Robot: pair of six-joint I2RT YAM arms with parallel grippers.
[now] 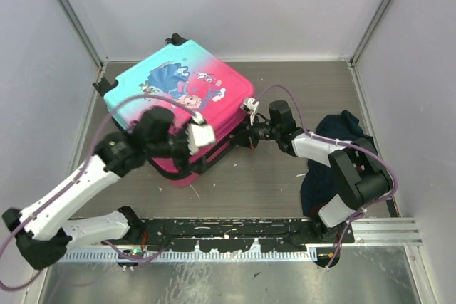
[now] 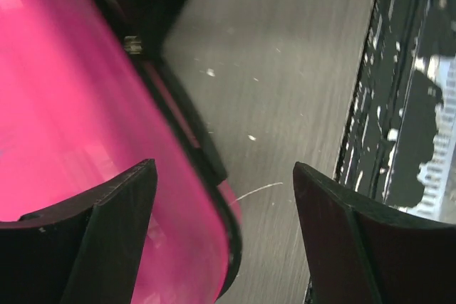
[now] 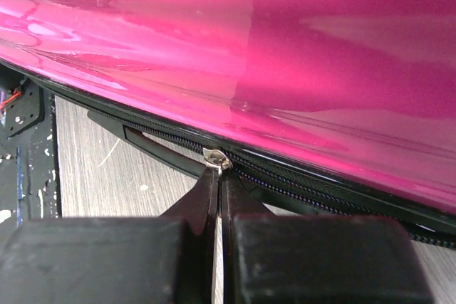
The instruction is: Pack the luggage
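The luggage lies flat with its lid side up on the table, its pink-to-turquoise shell with the cartoon print facing up. My left gripper stands open at its near pink corner; in the left wrist view the rounded pink edge runs under the spread fingers, which grip nothing. My right gripper is at the suitcase's right side. In the right wrist view its fingers are shut on the small metal zipper pull on the black zipper band below the pink shell.
A dark navy cloth heap lies at the right, beside and behind my right arm. A black paint-flecked rail runs along the near edge. Grey walls enclose the table on three sides.
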